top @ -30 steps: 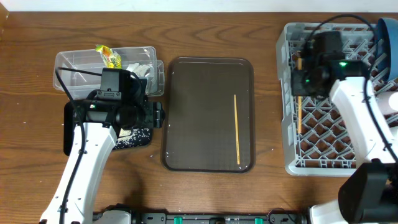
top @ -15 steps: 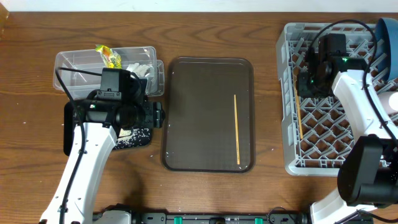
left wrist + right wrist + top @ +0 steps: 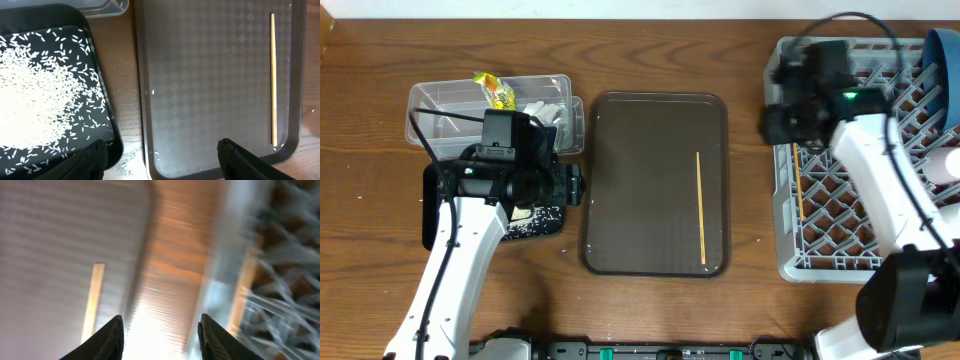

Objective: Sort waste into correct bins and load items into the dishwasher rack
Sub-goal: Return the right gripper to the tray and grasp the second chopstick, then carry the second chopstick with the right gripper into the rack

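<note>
One wooden chopstick (image 3: 701, 207) lies on the dark brown serving tray (image 3: 620, 200); it also shows in the left wrist view (image 3: 272, 75) and, blurred, in the right wrist view (image 3: 92, 302). A second chopstick (image 3: 799, 190) lies in the grey dishwasher rack (image 3: 790, 250) by its left wall. My right gripper (image 3: 160, 332) is open and empty over the rack's left edge (image 3: 778, 122). My left gripper (image 3: 162, 160) is open and empty between the black tray (image 3: 105, 115), which holds rice grains (image 3: 35, 100), and the serving tray. The clear tub (image 3: 440, 100) holds the snack wrapper (image 3: 496, 90) and white tissue (image 3: 548, 110).
A blue plate (image 3: 942, 50) stands at the rack's far right corner, with a pale item (image 3: 948, 165) at its right side. A few stray rice grains lie on the serving tray (image 3: 152, 91) and on the wood beside the black tray.
My right gripper has moved left from inside the rack to over its left edge, leaving the chopstick lying in the rack. The left arm has not moved.
</note>
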Controlling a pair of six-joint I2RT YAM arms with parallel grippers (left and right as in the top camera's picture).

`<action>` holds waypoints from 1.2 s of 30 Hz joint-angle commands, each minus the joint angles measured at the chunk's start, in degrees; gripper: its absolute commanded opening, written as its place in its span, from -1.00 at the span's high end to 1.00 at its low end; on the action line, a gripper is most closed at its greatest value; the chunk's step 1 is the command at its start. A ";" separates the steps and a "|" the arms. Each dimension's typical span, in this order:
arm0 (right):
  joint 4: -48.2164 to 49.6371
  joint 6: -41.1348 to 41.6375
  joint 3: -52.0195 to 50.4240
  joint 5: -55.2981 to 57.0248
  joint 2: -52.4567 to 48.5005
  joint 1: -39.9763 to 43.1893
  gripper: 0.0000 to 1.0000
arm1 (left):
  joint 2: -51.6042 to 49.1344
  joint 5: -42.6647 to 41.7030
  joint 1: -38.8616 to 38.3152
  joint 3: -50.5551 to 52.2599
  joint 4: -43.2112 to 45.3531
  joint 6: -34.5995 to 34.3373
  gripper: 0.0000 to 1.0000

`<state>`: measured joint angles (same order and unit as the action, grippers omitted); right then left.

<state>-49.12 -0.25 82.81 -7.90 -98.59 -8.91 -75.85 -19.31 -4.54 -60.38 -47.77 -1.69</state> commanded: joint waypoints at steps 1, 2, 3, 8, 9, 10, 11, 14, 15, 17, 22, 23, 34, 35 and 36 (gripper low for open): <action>0.09 2.08 0.63 -1.97 -1.05 -5.62 0.06 | 0.24 -0.09 0.28 -0.07 -0.20 -0.15 -0.47; 0.09 2.71 0.63 -1.95 -1.88 -7.32 0.06 | 0.24 -0.09 0.28 -0.07 -0.20 -0.15 -0.47; 0.07 3.52 0.63 -1.57 -3.04 -9.14 0.06 | 0.24 -0.09 0.28 -0.07 -0.20 -0.15 -0.47; -0.33 7.58 0.61 0.37 -8.81 -15.02 0.06 | 0.24 -0.07 0.28 -0.07 -0.20 -0.15 -0.47; -0.50 8.07 0.61 0.39 -10.29 -16.00 0.06 | 0.24 -0.09 0.28 -0.07 -0.20 -0.15 -0.47; -0.66 8.44 0.61 0.39 -11.58 -16.74 0.06 | 0.24 -0.07 0.28 -0.07 -0.20 -0.15 -0.47; -0.96 8.85 0.61 0.42 -13.14 -17.44 0.07 | 0.24 -0.07 0.28 -0.07 -0.20 -0.15 -0.47; -1.99 12.37 0.61 1.33 -17.27 -18.58 0.14 | 0.24 -0.07 0.28 -0.07 -0.22 -0.15 -0.47; -2.32 13.31 0.61 1.79 -18.36 -18.82 0.16 | 0.24 -0.07 0.28 -0.07 -0.20 -0.15 -0.47; -3.15 15.17 0.61 3.02 -20.50 -18.97 0.17 | 0.24 -0.09 0.28 -0.07 -0.20 -0.15 -0.47; -4.26 17.00 0.59 4.72 -23.32 -18.91 0.25 | 0.24 -0.07 0.28 -0.07 -0.20 -0.15 -0.47; -4.28 17.00 0.55 4.70 -23.41 -18.91 0.39 | 0.24 -0.07 0.28 -0.07 -0.17 -0.15 -0.47; -4.13 17.55 1.03 4.46 -23.15 -18.34 0.98 | 0.24 -0.07 0.28 -0.07 -0.20 -0.13 -0.48; -4.46 17.31 1.55 4.46 -22.77 -17.97 0.98 | 0.24 -0.07 0.28 -0.07 -0.20 -0.13 -0.48; -5.03 16.81 2.32 4.46 -21.90 -17.44 0.97 | 0.24 -0.07 0.28 -0.07 -0.20 -0.15 -0.48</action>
<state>-53.60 16.38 83.72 -3.03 -119.77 -27.31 -75.85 -19.31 -4.54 -60.38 -47.77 -1.69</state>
